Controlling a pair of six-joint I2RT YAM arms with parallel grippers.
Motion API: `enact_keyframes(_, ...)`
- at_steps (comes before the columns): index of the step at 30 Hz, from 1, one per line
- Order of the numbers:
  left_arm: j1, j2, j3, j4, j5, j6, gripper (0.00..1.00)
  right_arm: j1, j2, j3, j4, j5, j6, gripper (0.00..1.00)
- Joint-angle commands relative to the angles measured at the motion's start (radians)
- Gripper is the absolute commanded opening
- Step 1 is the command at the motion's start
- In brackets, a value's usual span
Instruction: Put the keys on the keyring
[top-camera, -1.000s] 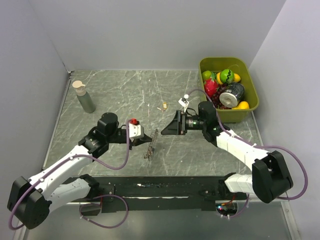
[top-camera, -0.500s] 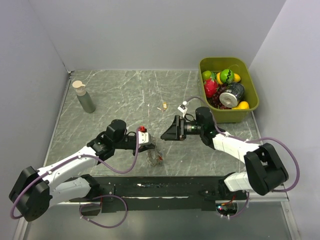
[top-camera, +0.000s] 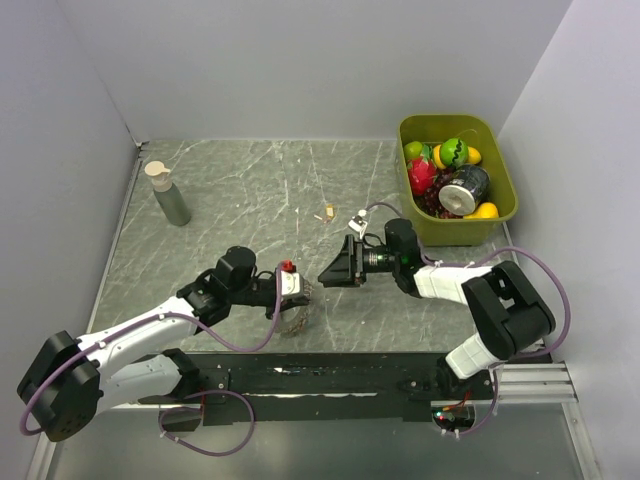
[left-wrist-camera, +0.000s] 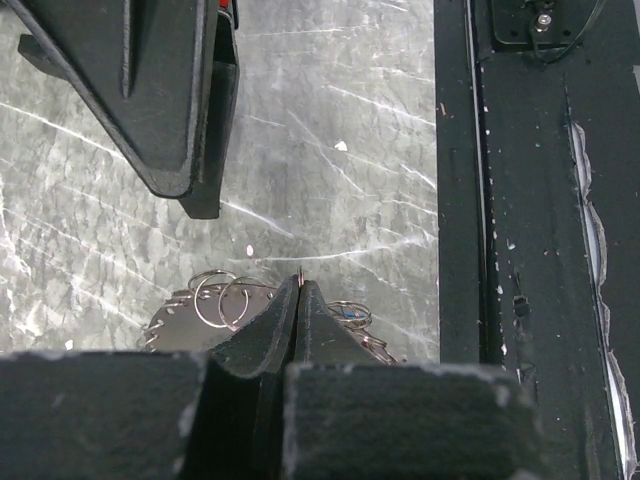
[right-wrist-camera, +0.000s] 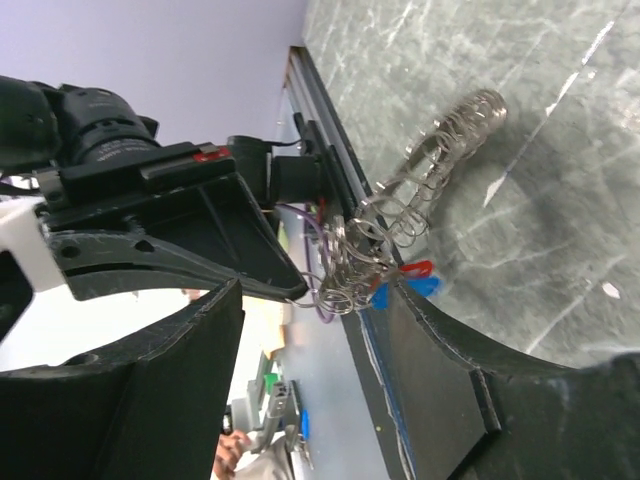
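My left gripper (top-camera: 298, 292) is shut on the edge of the keyring (top-camera: 293, 319), a thin metal ring hung with many small silvery rings and keys. It holds the ring near the table's front edge. In the left wrist view the fingertips (left-wrist-camera: 300, 292) pinch the thin rim, with the keyring (left-wrist-camera: 222, 300) hanging behind them. My right gripper (top-camera: 333, 271) is open, just right of the keyring and facing it. In the right wrist view its jaws stand wide apart around the keyring (right-wrist-camera: 400, 225), with red and blue tabs (right-wrist-camera: 424, 286) beside it. A tiny tan key (top-camera: 328, 211) lies loose on the table farther back.
An olive bin (top-camera: 497, 222) with toy fruit and a can stands at the back right. A grey bottle (top-camera: 171, 196) stands at the back left. A black rail (top-camera: 330, 380) runs along the front edge, close under the keyring.
My left gripper has carried the keyring toward the front edge, and the ring now hangs lower. My right gripper has come down too.
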Motion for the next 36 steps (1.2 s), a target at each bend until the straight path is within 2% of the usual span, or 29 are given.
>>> enact_keyframes(1,-0.006,-0.032,-0.001,0.044,-0.005,0.001,0.01,0.003,0.030,-0.016,0.164,-0.042,0.066,0.63)
enact_keyframes(5,-0.005,-0.040,-0.005,0.040,0.001,0.004,0.01,0.026,0.034,0.034,0.099,-0.042,0.031,0.61)
enact_keyframes(8,-0.006,-0.043,-0.013,0.040,-0.002,0.003,0.01,0.044,0.035,0.080,-0.040,-0.023,-0.033,0.58)
enact_keyframes(10,-0.006,-0.046,-0.013,0.036,-0.002,0.006,0.01,0.061,0.032,0.100,-0.145,-0.009,-0.078,0.52)
enact_keyframes(13,-0.006,-0.049,-0.016,0.037,-0.002,0.003,0.01,0.083,0.020,0.145,-0.230,0.017,-0.134,0.51)
enact_keyframes(17,-0.006,-0.049,-0.013,0.037,0.005,0.003,0.01,0.120,0.018,0.243,-0.465,0.086,-0.231,0.50)
enact_keyframes(27,-0.005,-0.049,0.001,0.028,0.006,0.007,0.01,0.150,0.064,0.321,-0.631,0.168,-0.297,0.44)
enact_keyframes(36,-0.006,-0.046,0.006,0.030,0.012,0.012,0.01,0.176,0.101,0.340,-0.608,0.160,-0.293,0.42)
